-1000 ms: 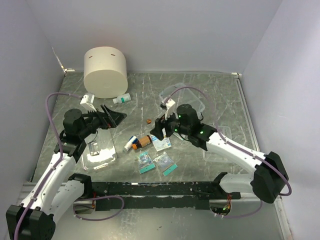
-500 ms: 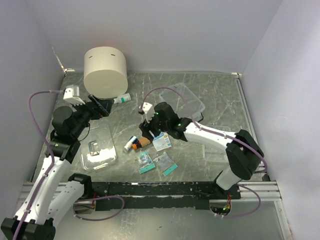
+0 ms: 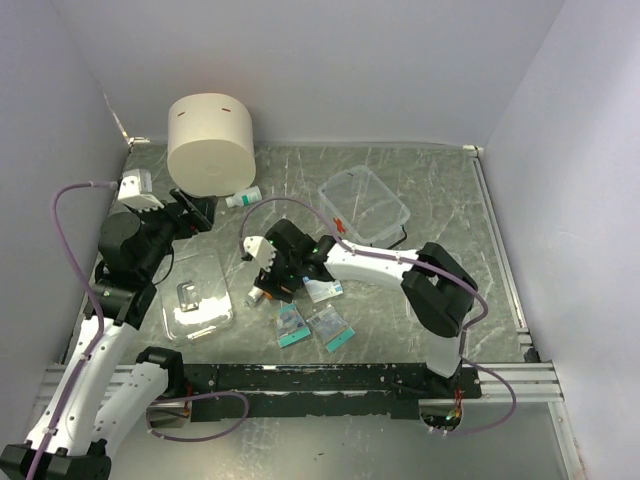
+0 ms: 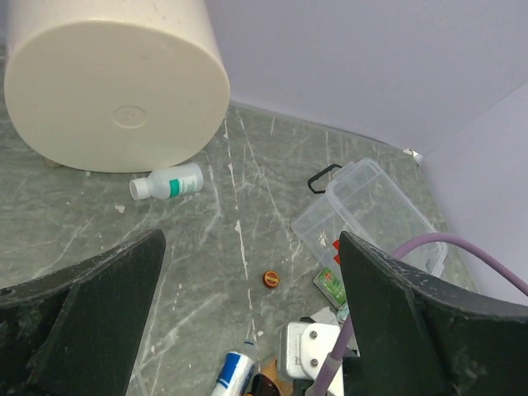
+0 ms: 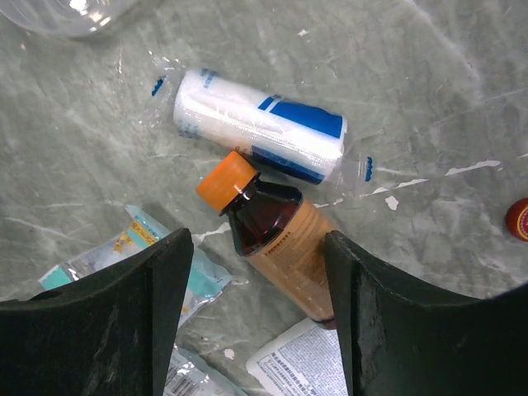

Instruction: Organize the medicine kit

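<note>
Partly behind right claw [image 5: 256, 236]: amber bottle [image 5: 289, 252]

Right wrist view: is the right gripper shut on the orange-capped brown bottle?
No. The right gripper is open, its fingers spread wide to either side of the brown bottle, which lies flat on the table.

**White shells, black joints, purple leads**

The left arm [image 3: 97, 352] and the right arm [image 3: 370, 262] share one build: glossy white link shells between rounded black joint housings. A purple cable [image 3: 85, 184] loops loosely off each. A small white camera block [image 3: 135, 190] sits at each wrist. The fingers [image 4: 91, 313] of the left gripper [image 4: 252, 247] and of the right gripper [image 5: 257, 239] are broad matte black wedges. Both bases share a black rail [image 3: 320, 378] along the near edge.
</note>
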